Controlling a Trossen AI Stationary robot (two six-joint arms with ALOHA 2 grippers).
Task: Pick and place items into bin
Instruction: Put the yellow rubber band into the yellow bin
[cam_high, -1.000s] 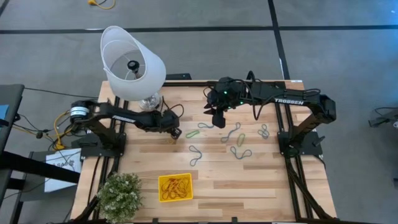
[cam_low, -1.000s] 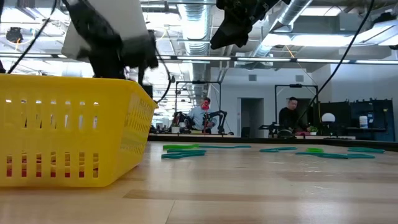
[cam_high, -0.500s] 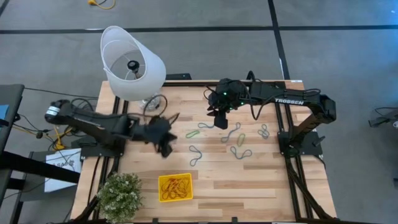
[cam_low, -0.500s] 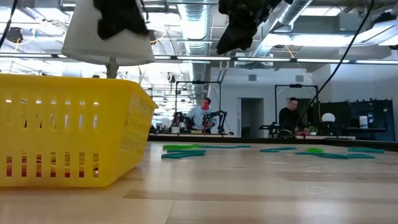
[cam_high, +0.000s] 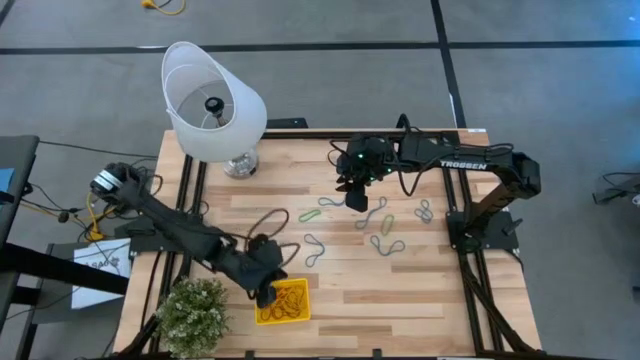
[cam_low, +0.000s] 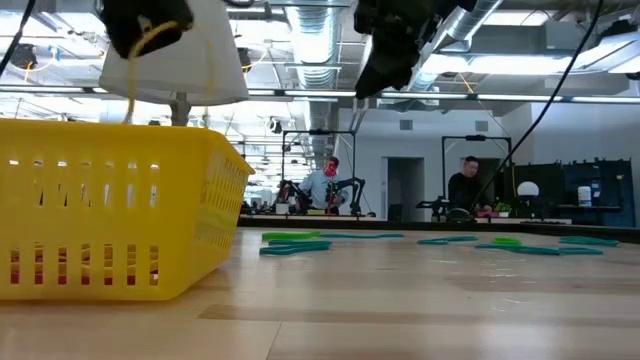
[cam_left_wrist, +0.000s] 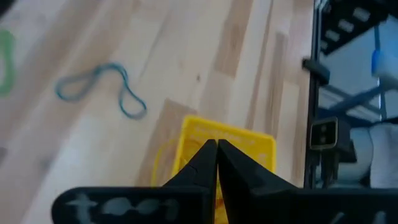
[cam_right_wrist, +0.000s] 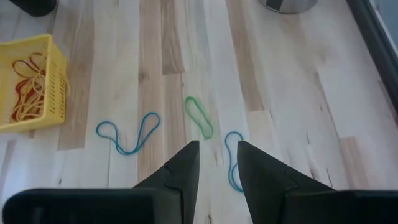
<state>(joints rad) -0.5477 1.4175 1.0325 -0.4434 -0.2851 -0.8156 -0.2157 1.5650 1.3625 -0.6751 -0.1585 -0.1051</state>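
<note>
Left gripper (cam_high: 266, 292) pinched a yellow band (cam_low: 130, 70) at the bin's (cam_high: 300, 286) 9 o'clock rim; best centre before release. Right gripper (cam_right_wrist: 217, 163) was spread above green band (cam_right_wrist: 199, 117).

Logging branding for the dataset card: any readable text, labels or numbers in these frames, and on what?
"TROSSEN": white letters on the right arm's forearm, high view.
White sheet with dark print on the floor left of the table: too small to read.
Small label at the table's far right corner: too small to read.
Nothing readable on the yellow bin, the lampshade or in the wrist views.
</note>
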